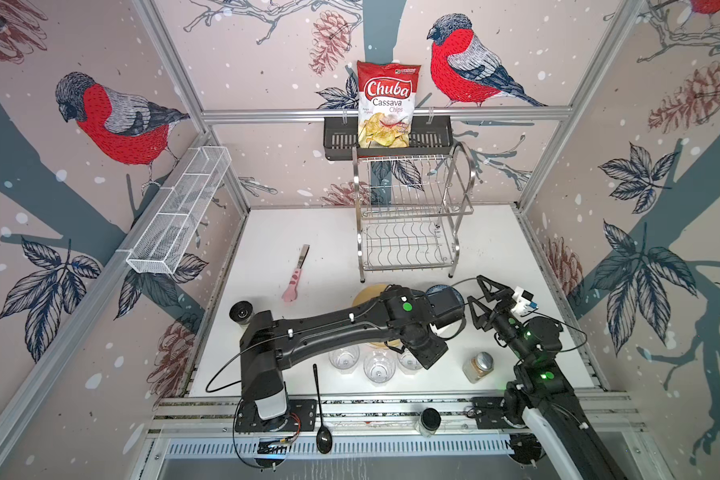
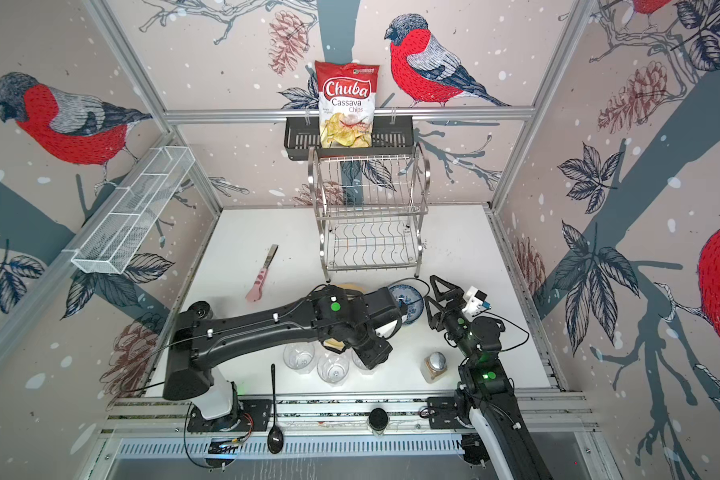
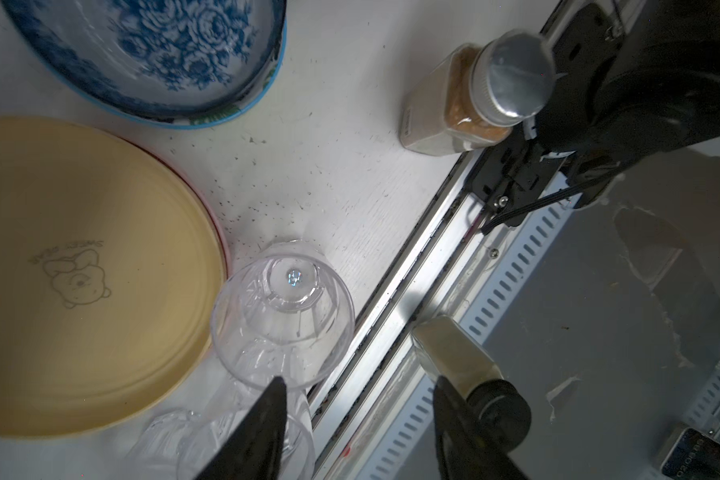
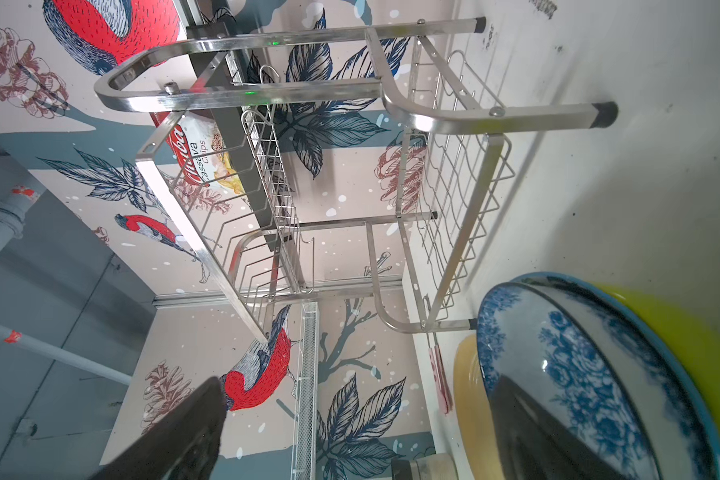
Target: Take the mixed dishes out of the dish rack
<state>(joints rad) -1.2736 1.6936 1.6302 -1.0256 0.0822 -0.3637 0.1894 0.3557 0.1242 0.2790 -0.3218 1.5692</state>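
In both top views the dish rack (image 1: 408,216) stands at the back of the desk (image 1: 495,249). Three clear tumblers (image 1: 378,368) stand near the front edge. The right end effector (image 1: 474,287) gapes wide, holding nothing, beside the blue-white bowl (image 2: 408,297).

Left wrist: the left end effector (image 3: 358,382) is parted and holds nothing. One tumbler is just beside a finger, with the cream bear-doodle plate (image 3: 80,270) next to it.

Right wrist: the blue-white bowl sits nested in a lime green bowl (image 4: 682,332).
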